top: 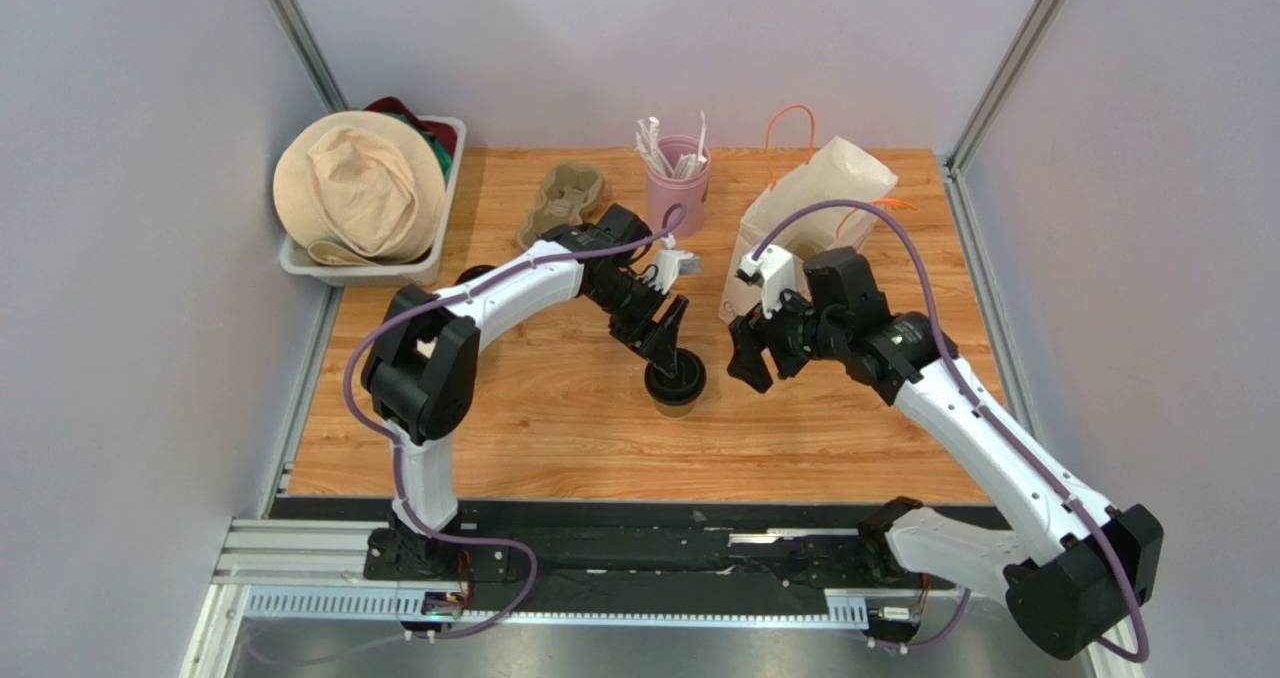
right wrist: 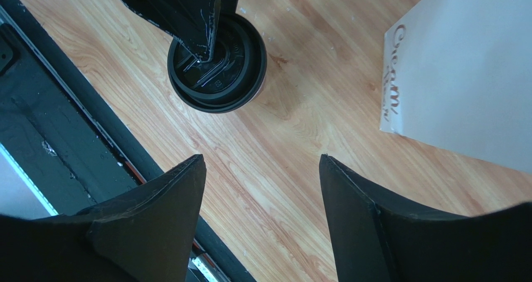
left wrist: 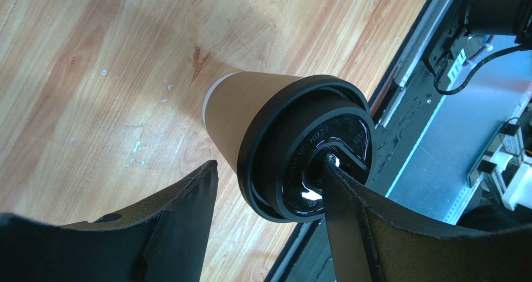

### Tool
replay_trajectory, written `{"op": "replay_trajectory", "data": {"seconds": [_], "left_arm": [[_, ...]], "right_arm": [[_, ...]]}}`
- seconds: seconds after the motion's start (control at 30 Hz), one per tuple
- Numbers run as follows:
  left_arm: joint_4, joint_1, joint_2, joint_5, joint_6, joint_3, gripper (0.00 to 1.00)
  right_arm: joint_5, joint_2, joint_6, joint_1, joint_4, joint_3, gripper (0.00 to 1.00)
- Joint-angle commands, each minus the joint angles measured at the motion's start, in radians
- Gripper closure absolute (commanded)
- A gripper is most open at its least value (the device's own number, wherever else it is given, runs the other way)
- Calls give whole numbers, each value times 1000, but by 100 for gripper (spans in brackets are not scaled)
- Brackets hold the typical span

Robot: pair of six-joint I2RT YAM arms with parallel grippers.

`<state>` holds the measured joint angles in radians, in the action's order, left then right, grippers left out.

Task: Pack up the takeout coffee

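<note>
The takeout coffee is a brown kraft paper cup [left wrist: 234, 110] with a black round lid [left wrist: 300, 138] on it. It stands upright on the wooden table near the front middle [top: 675, 383]. My left gripper [top: 670, 342] is open just above it. One of its fingers [left wrist: 340, 201] rests its tip on the lid's top, and the other hangs beside the cup wall without touching it. My right gripper [top: 751, 360] is open and empty, hovering to the right of the cup, whose lid [right wrist: 218, 67] shows in the right wrist view. A white paper bag [top: 804, 213] stands behind the right gripper.
A pink cup of white sticks [top: 678, 168] and a cardboard cup carrier [top: 562, 198] stand at the back. A grey bin holding a beige hat [top: 365, 186] is at the back left. The black rail [top: 631, 543] runs along the table's front edge.
</note>
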<state>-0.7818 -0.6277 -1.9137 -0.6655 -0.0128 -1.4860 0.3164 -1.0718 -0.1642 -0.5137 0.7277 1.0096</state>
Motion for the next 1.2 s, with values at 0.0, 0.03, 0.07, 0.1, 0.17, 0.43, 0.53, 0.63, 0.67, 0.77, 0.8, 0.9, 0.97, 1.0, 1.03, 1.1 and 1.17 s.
{"op": "replay_trajectory", "data": {"seconds": [0.0, 0.03, 0.07, 0.1, 0.17, 0.43, 0.53, 0.63, 0.67, 0.77, 0.8, 0.9, 0.97, 1.0, 1.03, 1.1, 1.17], "left_arm": [[13, -13, -22, 161, -45, 15, 30], [19, -18, -15, 170, -47, 23, 31], [24, -20, -13, 188, -47, 32, 31], [24, -23, -10, 196, -47, 33, 31], [24, -23, -10, 214, -50, 30, 32], [29, -26, -7, 231, -52, 29, 33], [30, -24, 2, 234, -55, 29, 33], [33, -26, 13, 238, -56, 33, 32], [41, -26, 18, 241, -56, 41, 33], [44, -24, 22, 245, -55, 46, 33], [46, -26, 24, 245, -53, 46, 32], [46, -24, 24, 250, -56, 41, 33], [46, -26, 24, 256, -55, 38, 33], [46, -26, 24, 259, -56, 38, 33], [46, -24, 24, 262, -53, 39, 33], [46, -24, 25, 268, -55, 38, 33], [46, -26, 30, 274, -55, 41, 33]], "right_arm": [[55, -37, 18, 3, -56, -42, 29], [59, -43, 18, 4, -62, -46, 29], [67, -53, 20, 4, -66, -52, 29], [75, -71, 26, 6, -71, -55, 30], [104, -106, 35, 4, -76, -54, 30], [211, -258, 112, 9, -67, 26, 32], [274, -326, 143, 49, -67, 40, 36], [345, -373, 157, 101, -79, 59, 41], [372, -393, 158, 113, -85, 66, 44], [424, -424, 201, 144, -93, 83, 51], [429, -430, 203, 147, -94, 86, 53], [472, -439, 206, 146, -97, 87, 55], [474, -447, 212, 147, -106, 86, 57], [474, -451, 209, 147, -106, 86, 57], [472, -456, 201, 147, -106, 87, 57], [467, -465, 203, 146, -111, 89, 56], [455, -465, 201, 144, -117, 84, 56]]}}
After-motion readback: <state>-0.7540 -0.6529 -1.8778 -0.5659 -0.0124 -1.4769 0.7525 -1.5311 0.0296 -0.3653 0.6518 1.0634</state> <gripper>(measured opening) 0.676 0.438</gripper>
